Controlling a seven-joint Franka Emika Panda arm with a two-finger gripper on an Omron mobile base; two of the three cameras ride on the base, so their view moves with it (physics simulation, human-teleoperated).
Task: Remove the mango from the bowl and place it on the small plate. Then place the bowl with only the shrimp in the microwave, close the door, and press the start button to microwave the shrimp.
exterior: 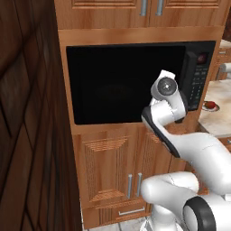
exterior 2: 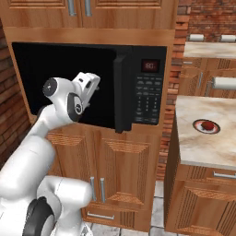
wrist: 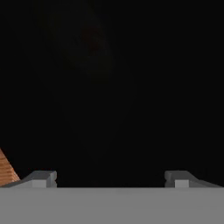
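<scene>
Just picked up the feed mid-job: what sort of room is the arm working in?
A home-style kitchen, rendered. A black built-in microwave sits in wooden cabinetry, with a keypad panel on its right. Beside it is a stone-look counter carrying a small plate with a mango on it.

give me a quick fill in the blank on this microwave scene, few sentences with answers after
1. The dark red round mango sits on the small red-rimmed plate, which rests on the ____ countertop.
2. The end effector has its jaws ____.
3. The large black built-in microwave has its keypad on its ____ side.
4. Below the microwave are ____ cabinet doors.

Answers: marble; open; right; wooden
</scene>
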